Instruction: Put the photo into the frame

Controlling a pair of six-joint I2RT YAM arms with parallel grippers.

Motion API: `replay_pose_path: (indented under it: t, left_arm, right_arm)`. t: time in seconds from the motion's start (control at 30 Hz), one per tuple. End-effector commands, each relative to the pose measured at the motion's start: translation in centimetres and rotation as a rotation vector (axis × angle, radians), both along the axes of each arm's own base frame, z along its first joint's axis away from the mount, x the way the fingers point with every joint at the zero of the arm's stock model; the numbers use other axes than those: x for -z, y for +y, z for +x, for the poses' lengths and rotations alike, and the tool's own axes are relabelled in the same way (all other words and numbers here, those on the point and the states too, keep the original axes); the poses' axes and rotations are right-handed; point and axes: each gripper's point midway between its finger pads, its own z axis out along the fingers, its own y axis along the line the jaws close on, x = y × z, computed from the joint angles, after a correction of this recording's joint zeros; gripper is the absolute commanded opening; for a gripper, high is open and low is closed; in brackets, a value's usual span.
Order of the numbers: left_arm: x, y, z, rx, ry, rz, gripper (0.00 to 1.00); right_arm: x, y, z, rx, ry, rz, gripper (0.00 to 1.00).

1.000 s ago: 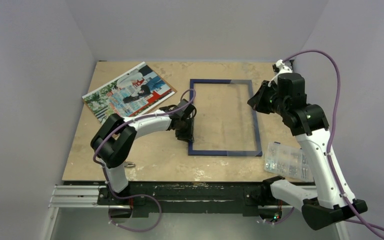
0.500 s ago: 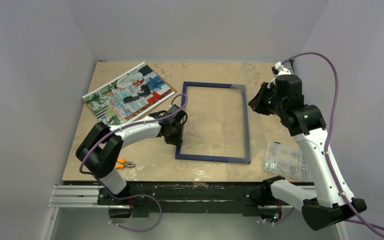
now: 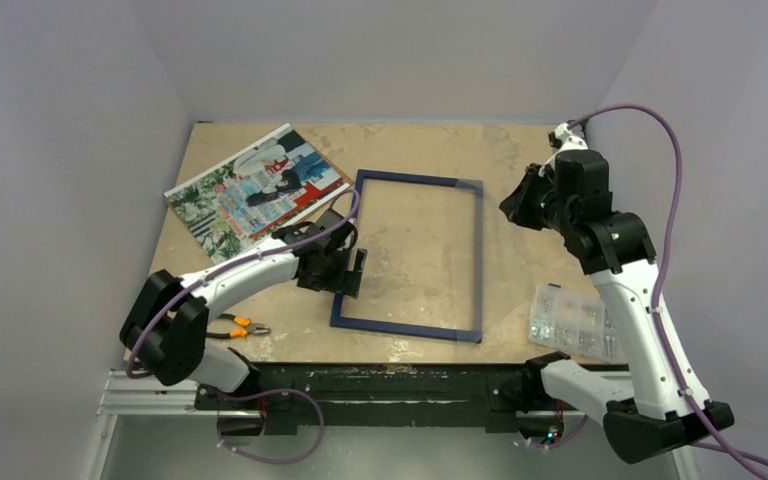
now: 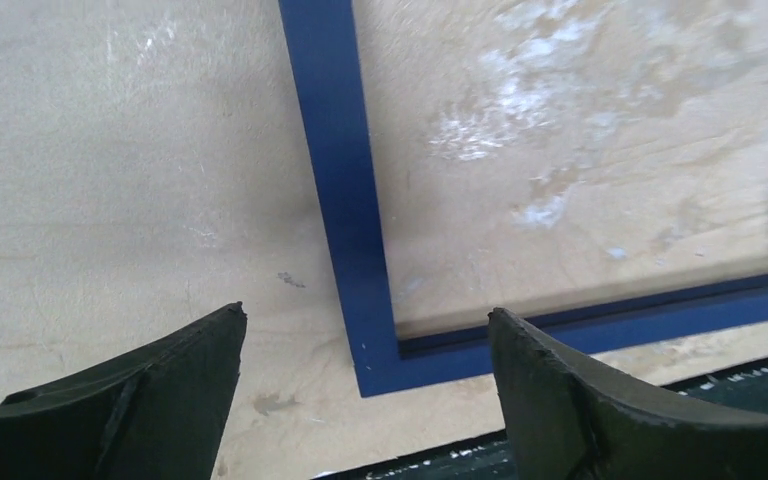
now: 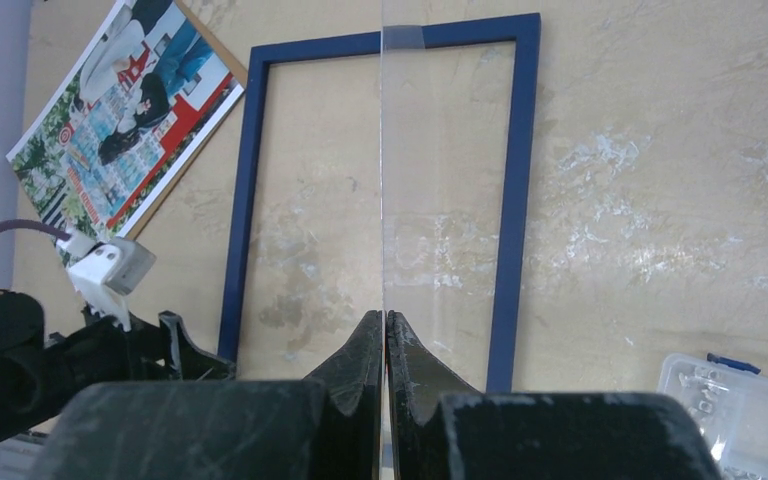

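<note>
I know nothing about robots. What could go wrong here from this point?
The right gripper pinches the clear pane by one thin edge, so it might slip or bend. The open left gripper stands over the near corner of the frame, which lies close to the edge of the table; a nudge could push it off.

Frame (image 3: 405,330): dark blue, thin rails, flat mid-table, slightly skewed. Photo (image 3: 255,185): colour print, face up, far-left, near frame's corner.
</note>
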Motion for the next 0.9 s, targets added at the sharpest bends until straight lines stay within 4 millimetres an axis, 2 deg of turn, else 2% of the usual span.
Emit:
replay_pose_path:
  t: [0.0, 0.13, 0.3, 0.5, 0.73, 0.87]
  left_arm:
    - [-5.7, -1.9, 1.6, 0.017, -0.117, -0.128, 0.90]
    - [-8.9, -4.7, 1.9, 0.039, -0.147, -0.293, 0.91]
    - [-11.0, -9.1, 2.7, 0.067, -0.125, -0.470, 0.91]
    - [-10.5, -14.8, 3.6, 0.099, -0.048, -0.527, 0.90]
    - [-9.1, -22.4, 3.9, 0.146, 0.031, -0.532, 0.88]
    - [-8.0, -26.3, 3.4, 0.176, 0.060, -0.526, 0.87]
  right_arm:
    - [-4.1, -0.8, -0.1, 0.035, -0.128, 0.016, 0.00]
    - [-5.7, -1.7, -0.8, 0.072, -0.174, 0.007, 0.00]
    - [-8.1, -3.4, -1.9, 0.135, -0.244, -0.014, 0.00]
    - [-10.0, -6.4, -3.1, 0.249, -0.290, -0.093, 0.00]
    - [-10.2, -8.9, -4.3, 0.350, -0.289, -0.162, 0.00]
    - [-10.1, -9.7, -4.7, 0.385, -0.284, -0.189, 0.00]
